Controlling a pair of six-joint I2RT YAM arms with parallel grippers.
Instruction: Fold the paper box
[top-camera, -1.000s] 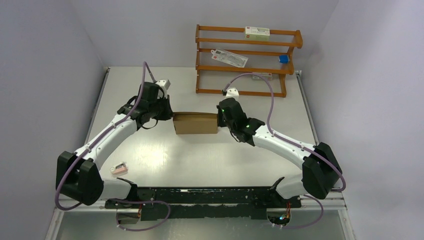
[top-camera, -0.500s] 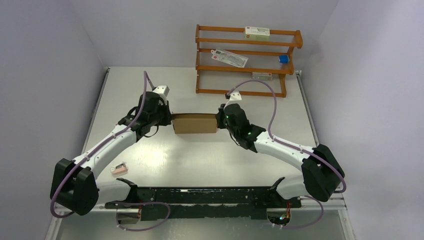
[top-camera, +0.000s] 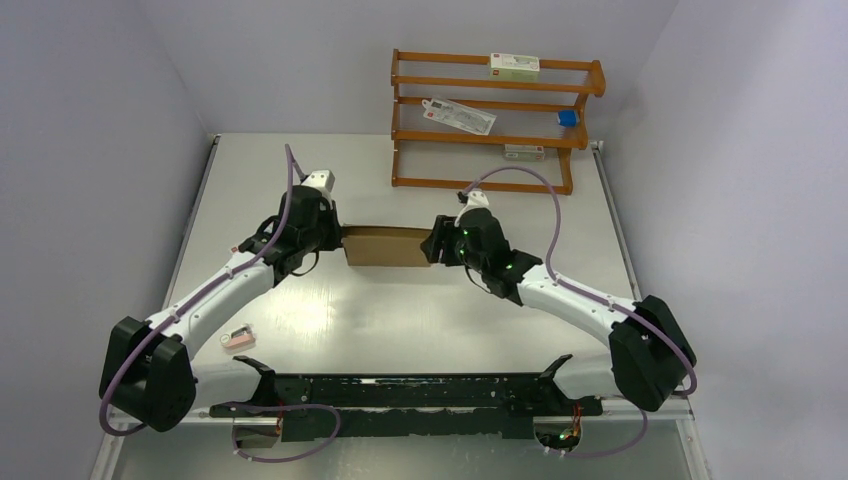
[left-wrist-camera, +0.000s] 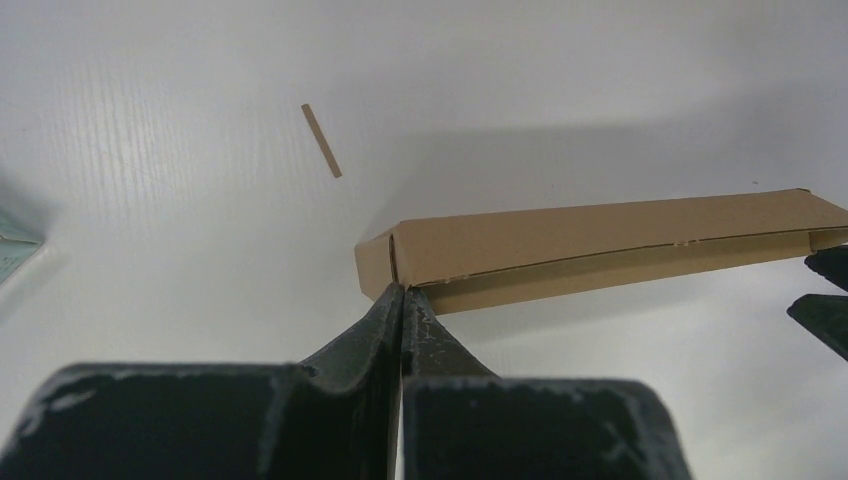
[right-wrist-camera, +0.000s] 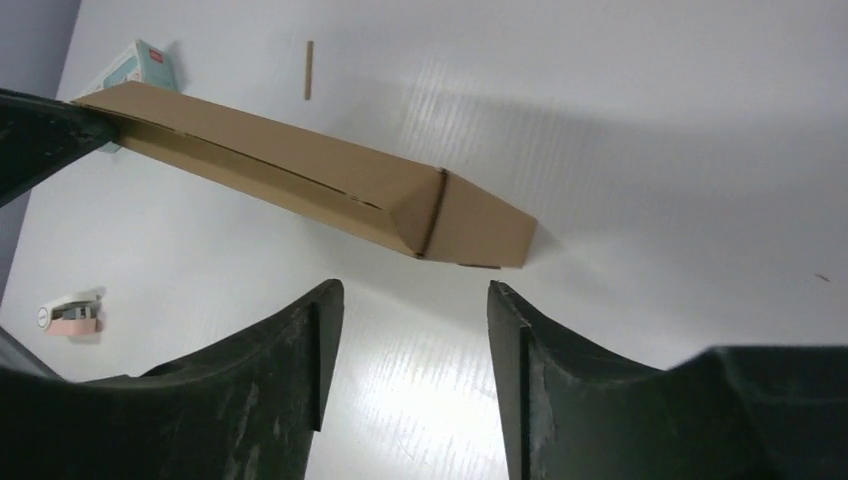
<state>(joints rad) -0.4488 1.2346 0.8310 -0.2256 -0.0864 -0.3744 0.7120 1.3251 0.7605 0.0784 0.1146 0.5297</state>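
Observation:
The paper box (top-camera: 385, 246) is an open brown cardboard box, held up above the table between the two arms. In the left wrist view the box (left-wrist-camera: 600, 245) runs off to the right. My left gripper (left-wrist-camera: 402, 291) is shut, its tips pinching the box's edge at the near end corner. From above the left gripper (top-camera: 338, 238) sits at the box's left end. My right gripper (right-wrist-camera: 415, 292) stands open a little short of the box's right end (right-wrist-camera: 300, 170), touching nothing. In the top view the right gripper (top-camera: 432, 248) is beside that end.
A wooden rack (top-camera: 490, 120) with white cartons and a small blue item stands at the back. A small pink item (top-camera: 238, 339) lies near the left arm's base. A thin brown strip (left-wrist-camera: 321, 140) lies beyond the box, and a teal carton (right-wrist-camera: 140, 65) sits past its far end.
My right gripper has opened and now stands just off the box's right end. The box has stayed in about the same place. The left gripper has stayed shut at the left end.

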